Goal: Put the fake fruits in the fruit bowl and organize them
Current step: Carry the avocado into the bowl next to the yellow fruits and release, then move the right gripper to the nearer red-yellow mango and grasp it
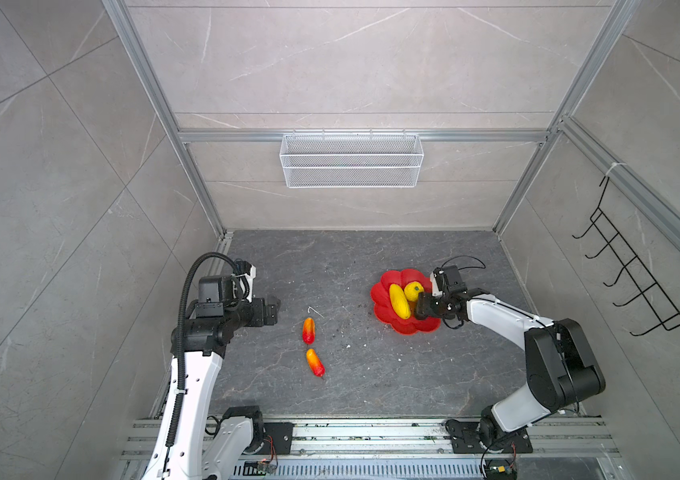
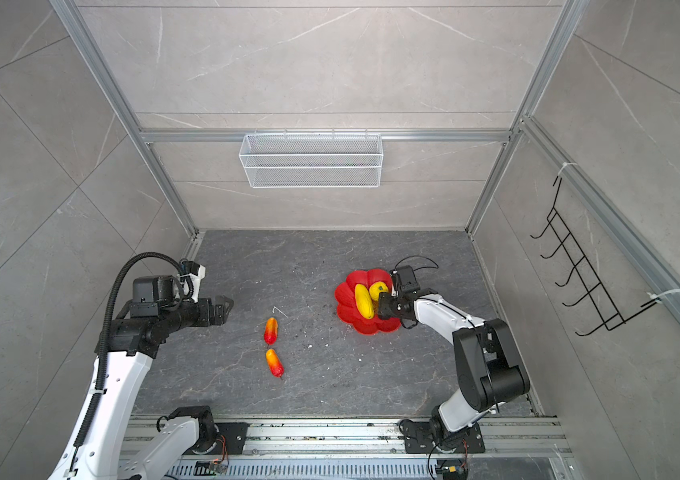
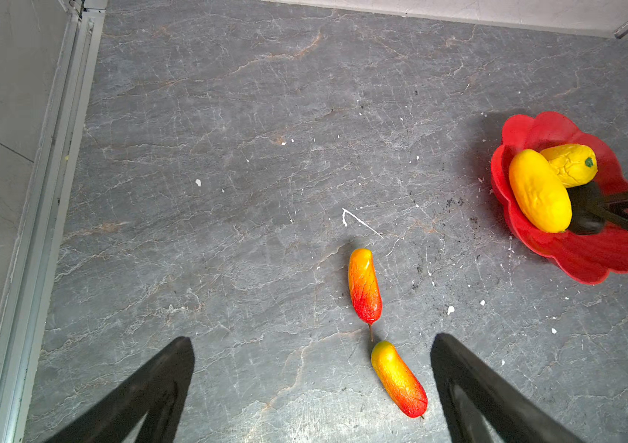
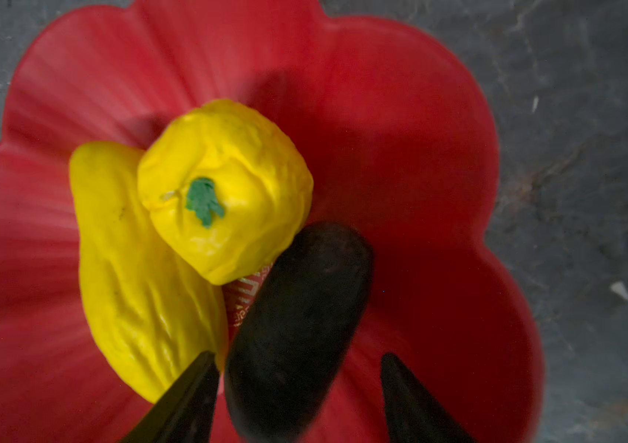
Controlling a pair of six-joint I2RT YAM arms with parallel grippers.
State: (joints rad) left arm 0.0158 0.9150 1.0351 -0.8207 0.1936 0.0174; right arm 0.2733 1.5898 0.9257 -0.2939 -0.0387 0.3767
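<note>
The red petalled fruit bowl [image 1: 396,276] [image 2: 365,275] [image 4: 420,115] stands on the right of the dark floor. A long yellow oval [image 1: 399,301] [image 4: 128,276] and a round yellow fruit with a green spot [image 1: 413,290] [image 4: 228,184] lie inside it. A dark oval [image 4: 297,326] [image 3: 585,207] rests in the bowl between the fingers of my right gripper [image 4: 298,356] [image 1: 420,309], which is open, with a gap on one side. Two orange-red fruits [image 1: 309,330] [image 1: 315,362] [image 3: 364,285] [image 3: 399,377] lie mid-floor. My left gripper [image 3: 312,337] [image 1: 274,309] hovers open to their left, holding nothing.
A white mesh basket [image 1: 351,160] hangs on the back wall. A black wire rack [image 1: 637,266] hangs on the right wall. Tiled walls close in both sides, and a metal rail [image 1: 371,436] carries both arm bases at the front.
</note>
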